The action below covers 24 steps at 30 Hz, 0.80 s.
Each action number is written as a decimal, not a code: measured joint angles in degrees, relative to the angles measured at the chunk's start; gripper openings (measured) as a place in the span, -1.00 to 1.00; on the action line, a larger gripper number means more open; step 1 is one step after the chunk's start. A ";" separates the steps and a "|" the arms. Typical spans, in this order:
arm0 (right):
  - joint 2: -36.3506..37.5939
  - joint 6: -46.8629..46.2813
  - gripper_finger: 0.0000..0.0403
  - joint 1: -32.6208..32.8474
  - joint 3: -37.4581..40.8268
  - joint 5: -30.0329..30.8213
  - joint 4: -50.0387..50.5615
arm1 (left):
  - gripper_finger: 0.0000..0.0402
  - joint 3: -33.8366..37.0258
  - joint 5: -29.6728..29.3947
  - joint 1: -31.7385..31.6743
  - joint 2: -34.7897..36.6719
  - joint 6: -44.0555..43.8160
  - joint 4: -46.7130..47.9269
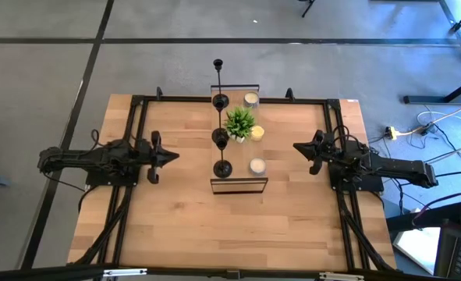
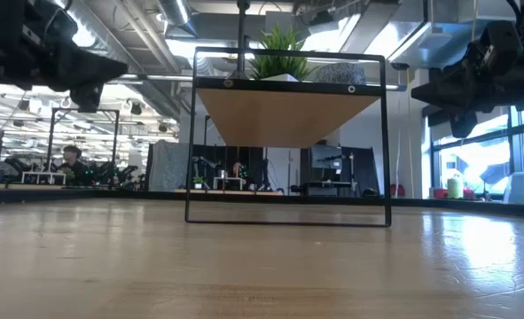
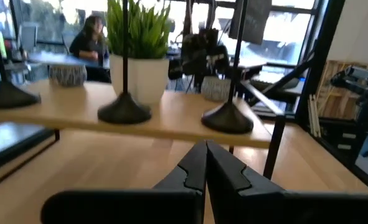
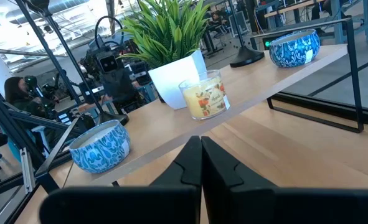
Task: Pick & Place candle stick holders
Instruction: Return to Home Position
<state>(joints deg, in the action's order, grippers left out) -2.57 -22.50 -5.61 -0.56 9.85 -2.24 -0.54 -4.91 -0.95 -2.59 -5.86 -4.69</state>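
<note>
Three black candle stick holders stand in a row by their round bases on a raised wooden shelf (image 1: 238, 148) at the table's middle: the far one (image 1: 218, 100), the middle one (image 1: 220, 137) and the near one (image 1: 223, 168). In the left wrist view their bases (image 3: 124, 112) (image 3: 227, 118) (image 3: 6, 96) sit on the shelf board. My left gripper (image 1: 172, 156) is shut and empty, left of the shelf, and shows in its wrist view (image 3: 205, 158). My right gripper (image 1: 296, 147) is shut and empty, right of the shelf, and shows in its wrist view (image 4: 200, 152).
On the shelf also stand a green potted plant (image 1: 239, 122), a candle in a clear jar (image 4: 203, 96) and two blue patterned candle tins (image 4: 99, 146) (image 4: 294, 48). The shelf has a black metal frame (image 2: 386, 142). Bare tabletop lies on both sides and in front.
</note>
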 joint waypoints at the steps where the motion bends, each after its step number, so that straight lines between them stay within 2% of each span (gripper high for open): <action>1: 0.00 0.00 -1.00 0.00 0.00 0.00 -0.01 | -0.99 0.00 -0.06 0.02 -0.02 -0.54 0.82; 5: 0.00 0.00 -1.00 0.01 0.00 0.00 -0.01 | -0.99 0.00 -0.07 0.02 -0.02 -1.91 3.26; 24: 0.00 0.00 -1.00 0.02 0.00 0.00 -0.01 | -0.99 -0.02 -0.06 0.02 -0.02 -1.49 3.34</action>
<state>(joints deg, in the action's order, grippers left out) -2.57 -22.50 -5.59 -0.56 9.85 -2.24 -0.56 -4.97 -0.93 -2.61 -7.35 -1.34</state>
